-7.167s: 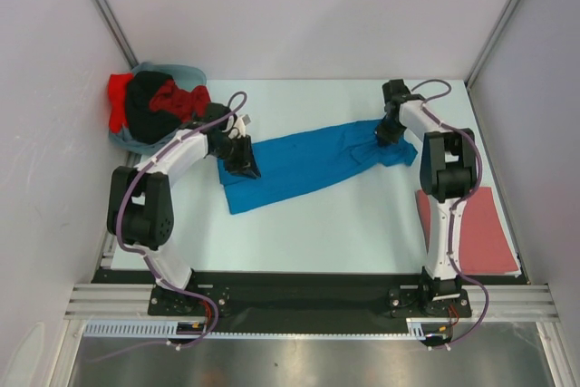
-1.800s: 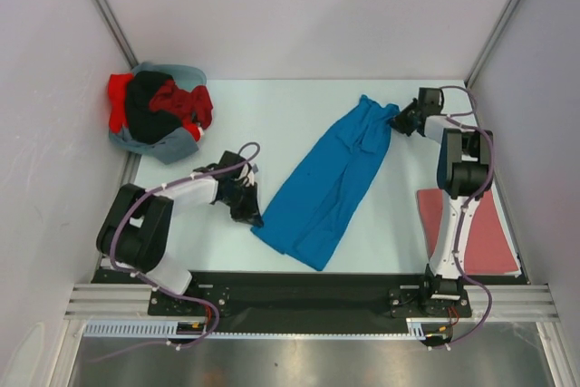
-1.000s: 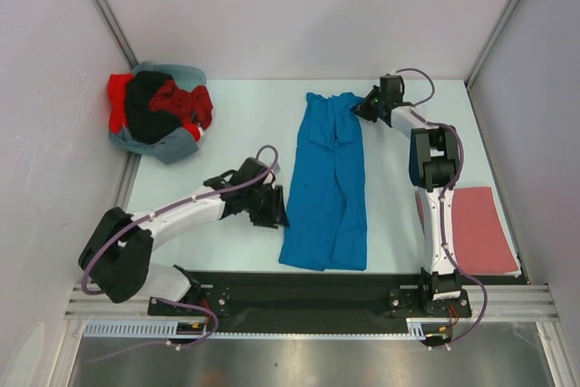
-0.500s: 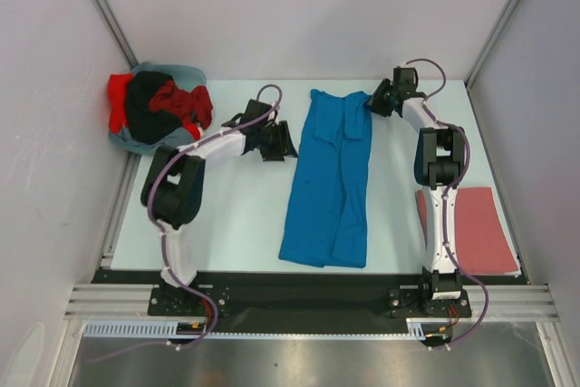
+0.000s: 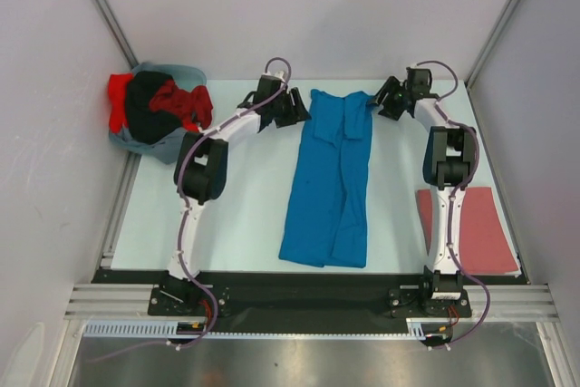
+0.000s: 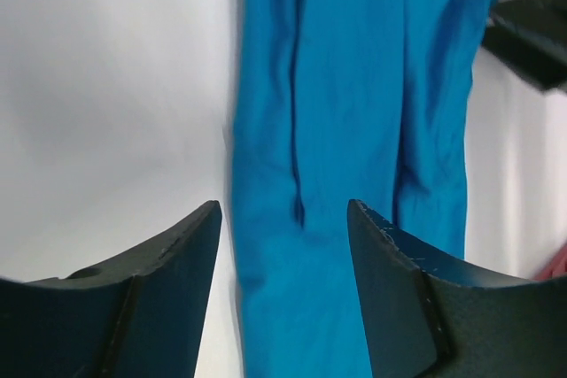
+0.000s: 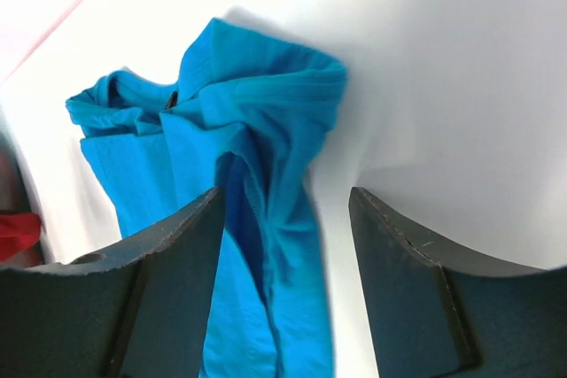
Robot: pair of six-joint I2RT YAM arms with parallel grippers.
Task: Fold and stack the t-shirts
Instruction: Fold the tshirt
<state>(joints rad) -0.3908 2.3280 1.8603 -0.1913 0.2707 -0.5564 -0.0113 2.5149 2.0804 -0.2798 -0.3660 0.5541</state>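
Top external | blue t-shirt [image 5: 328,178] lies lengthwise on table [image 5: 245,206] | both jaws wide

The pale tabletop [image 5: 245,215] I work on is boxed in by plain white walls [image 5: 308,6] left, right and far. A black strip [image 5: 299,292] and an aluminium rail [image 5: 109,301] line its near edge.

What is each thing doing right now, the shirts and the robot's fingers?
Bright blue cloth t-shirt: folded into a long strip, lying flat, not held.
Pinkish-red cloth t-shirt: folded flat, near right.
Heap of red and black shirts in a grey-blue basket: crumpled, unfolded.
Left fingers: open, empty.
Right fingers: open, empty.
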